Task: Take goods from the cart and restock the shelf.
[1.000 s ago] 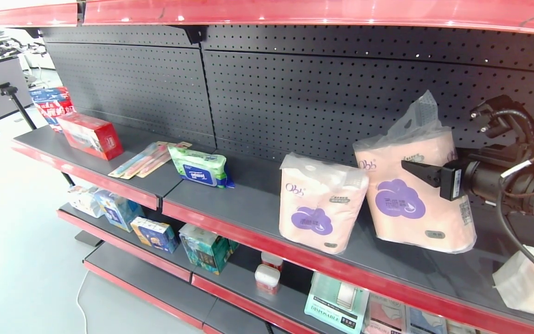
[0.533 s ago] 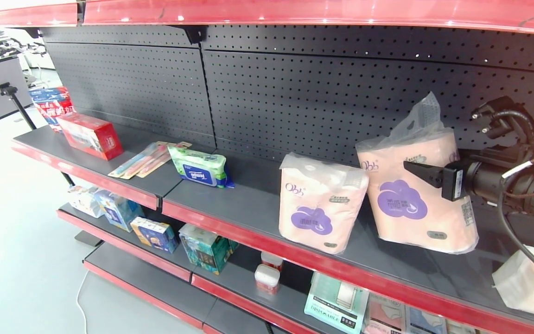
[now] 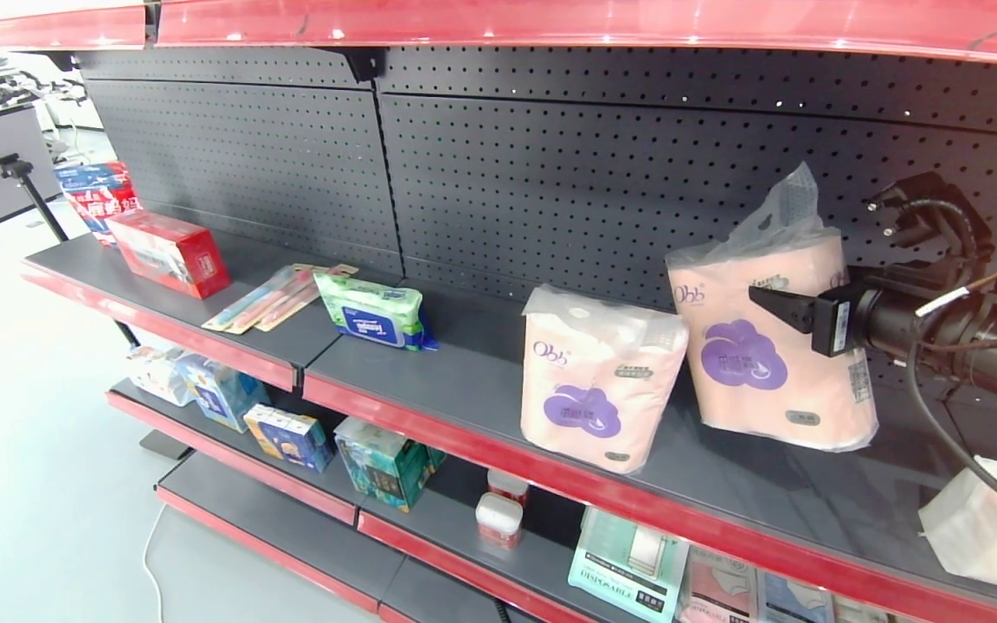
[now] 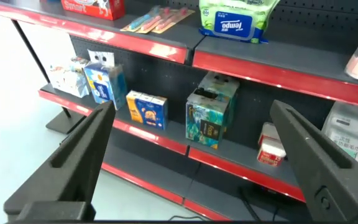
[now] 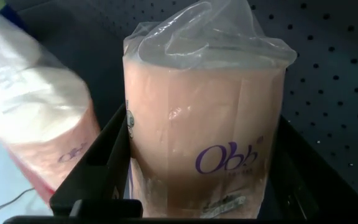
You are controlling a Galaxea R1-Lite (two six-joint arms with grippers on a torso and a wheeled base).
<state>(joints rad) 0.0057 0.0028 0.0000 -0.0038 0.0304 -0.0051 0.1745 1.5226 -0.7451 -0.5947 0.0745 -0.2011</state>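
Toilet-roll pack, pink in clear plastic wrap point(image 3: 767, 363), has its long axis near upright and slightly tilted, with the handle flap pointing up. It is at the dark middle shelf point(image 3: 464, 381), just right of a shorter pink pack point(image 3: 598, 389). The right pincer point(image 5: 204, 124) clamps its sides. The left pincer point(image 4: 188, 112) gapes wide.

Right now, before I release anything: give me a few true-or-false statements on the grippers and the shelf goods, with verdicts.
1. The right gripper is shut on a tissue pack. True.
2. The left gripper holds a box. False: it is open and empty.
3. A second pack stands on the shelf to the left of the held one. True.
4. The wipes lie on a lower shelf. False: they lie on the same shelf as the packs, beside the toothbrushes.
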